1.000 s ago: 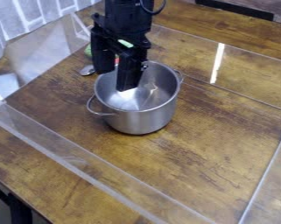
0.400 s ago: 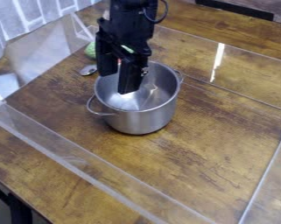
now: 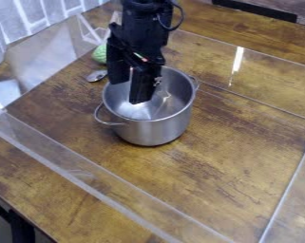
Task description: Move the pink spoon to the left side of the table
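My fingers [image 3: 140,91] reached into the metal pot [image 3: 159,120], grip unreadable; lifting low risked catching its rim.

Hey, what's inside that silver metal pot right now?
Inside the silver metal pot, only bare metal shows, toward the right and front. The black robot gripper covers its back left part, so I can't tell whether anything lies there.
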You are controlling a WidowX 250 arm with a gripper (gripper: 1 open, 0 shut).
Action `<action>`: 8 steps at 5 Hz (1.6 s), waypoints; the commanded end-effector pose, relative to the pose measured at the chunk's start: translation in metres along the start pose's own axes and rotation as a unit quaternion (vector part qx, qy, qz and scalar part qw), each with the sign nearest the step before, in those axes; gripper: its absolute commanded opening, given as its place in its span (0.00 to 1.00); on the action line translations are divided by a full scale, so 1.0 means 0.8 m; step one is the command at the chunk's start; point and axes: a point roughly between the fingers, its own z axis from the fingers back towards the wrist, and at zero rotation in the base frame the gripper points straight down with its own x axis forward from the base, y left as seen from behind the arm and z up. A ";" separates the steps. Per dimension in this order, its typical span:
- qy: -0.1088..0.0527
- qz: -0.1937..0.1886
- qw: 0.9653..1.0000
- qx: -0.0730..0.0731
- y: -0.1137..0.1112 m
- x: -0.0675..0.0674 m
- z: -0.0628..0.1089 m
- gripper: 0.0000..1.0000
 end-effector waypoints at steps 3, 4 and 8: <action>-0.017 0.008 1.000 0.013 0.021 0.009 0.003 0.00; -0.014 0.007 1.000 0.013 0.023 0.011 -0.002 0.00; -0.005 0.005 1.000 0.013 0.027 0.020 -0.020 0.00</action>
